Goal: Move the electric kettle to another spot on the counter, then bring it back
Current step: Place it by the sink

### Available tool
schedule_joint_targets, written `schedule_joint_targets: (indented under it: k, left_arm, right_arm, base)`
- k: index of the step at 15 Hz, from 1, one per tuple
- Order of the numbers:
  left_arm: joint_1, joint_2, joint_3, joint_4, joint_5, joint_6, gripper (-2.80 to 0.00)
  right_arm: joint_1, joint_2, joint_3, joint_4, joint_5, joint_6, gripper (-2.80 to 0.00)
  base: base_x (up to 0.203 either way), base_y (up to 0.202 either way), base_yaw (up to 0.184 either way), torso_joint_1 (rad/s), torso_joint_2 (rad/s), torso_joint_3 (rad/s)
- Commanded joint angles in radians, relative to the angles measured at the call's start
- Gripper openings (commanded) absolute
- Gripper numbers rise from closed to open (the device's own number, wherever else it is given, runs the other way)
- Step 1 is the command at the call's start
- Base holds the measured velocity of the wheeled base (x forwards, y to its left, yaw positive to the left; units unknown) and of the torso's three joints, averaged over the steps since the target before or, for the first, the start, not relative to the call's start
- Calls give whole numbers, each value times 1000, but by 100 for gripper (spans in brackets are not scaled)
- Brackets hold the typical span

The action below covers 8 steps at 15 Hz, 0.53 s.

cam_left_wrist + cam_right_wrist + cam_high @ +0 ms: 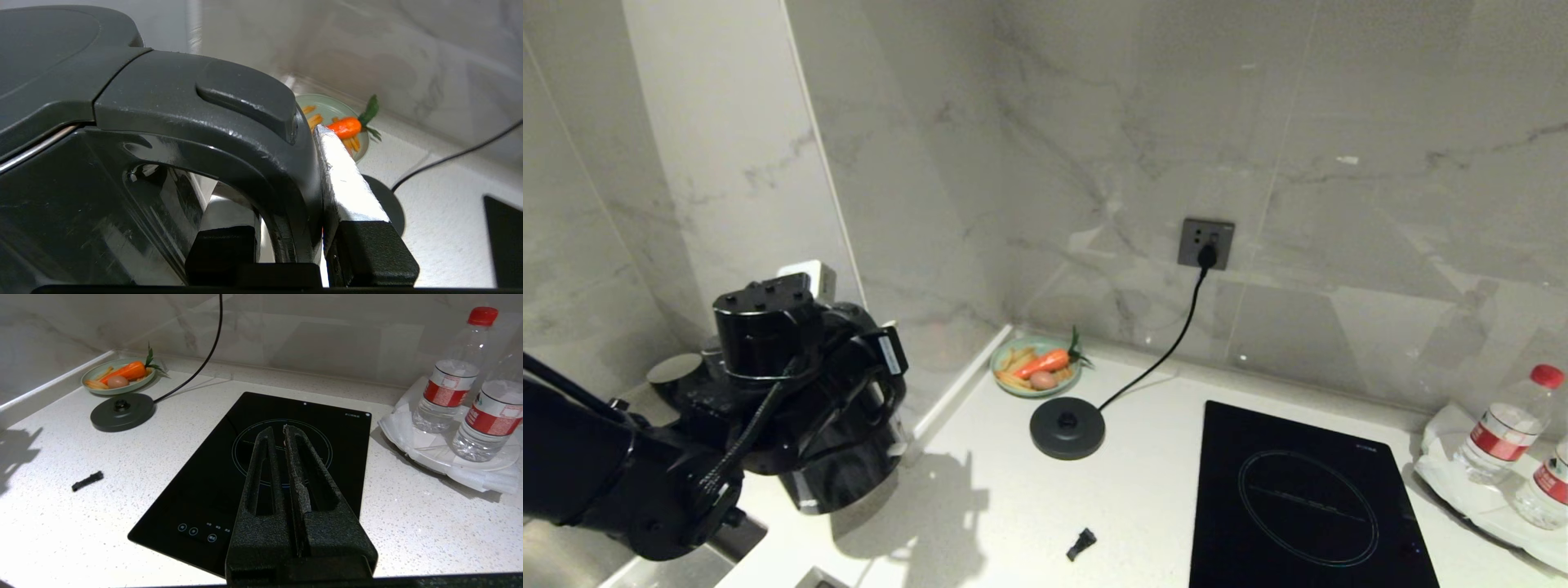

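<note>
The left gripper [286, 228] clamps the kettle [845, 441] by its handle [245, 134], upright, well left of the base [1067, 427]; the right gripper [282, 435] is closed, empty.

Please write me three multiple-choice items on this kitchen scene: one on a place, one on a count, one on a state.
1. Where is the kettle?
A. On its base
B. Held at the counter's left end
C. On the cooktop

2. How many bottles stand on the white tray?
A. One
B. Two
C. Four

3. How is the left pincer?
A. Shut on the kettle's handle
B. Open above the plate
C. Holding a bottle

Key: 1 B, the base lies bare near the plate while the kettle is far left over the counter. 2 B, the right wrist view shows two. 3 A, the left wrist view shows a finger on each side of the handle.
</note>
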Motion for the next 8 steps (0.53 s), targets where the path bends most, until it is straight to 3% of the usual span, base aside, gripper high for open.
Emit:
schedule_joint_targets:
  k: [1, 5, 8]
  left_arm:
    - [57, 125, -20, -125, -107, 54, -280]
    - [109, 170, 27, -203, -211, 111, -280]
    - [147, 260, 14, -316, -238, 158, -280]
  right_arm:
    - [0, 0, 0, 0, 1, -1, -280]
    - [0, 1, 0, 0, 1, 0, -280]
    - [0, 1, 0, 0, 1, -1, -280]
  base:
    - [0, 0, 0, 0, 0, 0]
    - [0, 0, 0, 0, 0, 0]
    - [0, 0, 0, 1, 9, 4]
